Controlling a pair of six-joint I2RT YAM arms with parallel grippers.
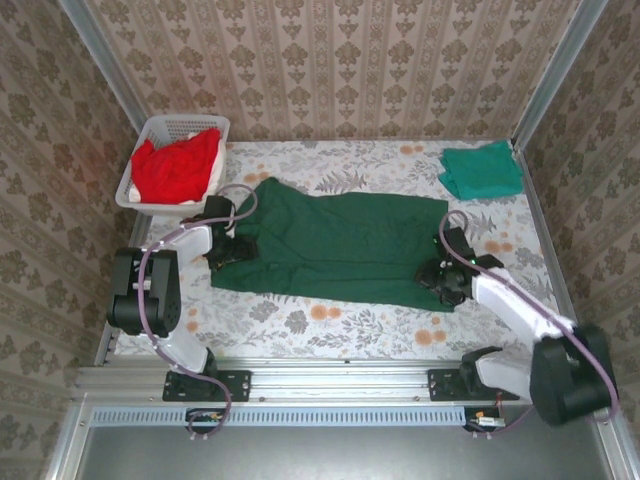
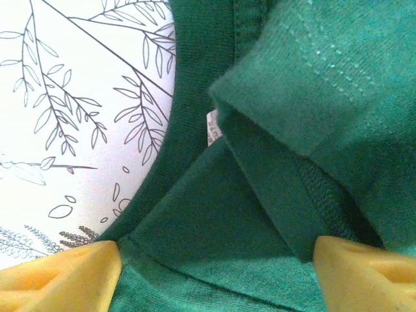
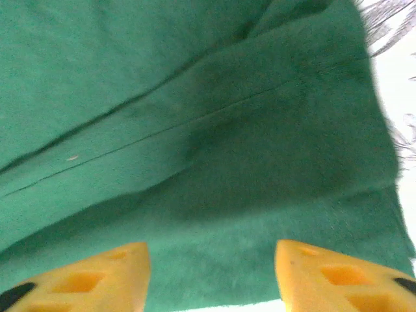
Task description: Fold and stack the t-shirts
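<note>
Top external: we see a large dark forest-green cloth t-shirt [image 1: 340, 245] spread flat mid-table on the floral-printed table cover [image 1: 330, 325]. A folded lighter teal-green cloth t-shirt [image 1: 482, 170] lies at the far right corner, well apart from it. Bright red cloth t-shirts [image 1: 175, 165] are heaped in the white slotted plastic basket [image 1: 190, 124] at far left. The left gripper [image 1: 222, 250] is at the dark green t-shirt's end on its own side, and the right gripper [image 1: 445, 275] is at the opposite end.

Left wrist: we see its yellow fingers [image 2: 71, 276] spread wide with nothing pinched. Under them are the ribbed neckline [image 2: 195, 78], a small white label [image 2: 212, 127] and a folded flap of the dark green t-shirt.

Right wrist: its yellow fingers [image 3: 325, 276] are parted and hold nothing. The dark green t-shirt lies creased beneath them, its edge at the right.
</note>
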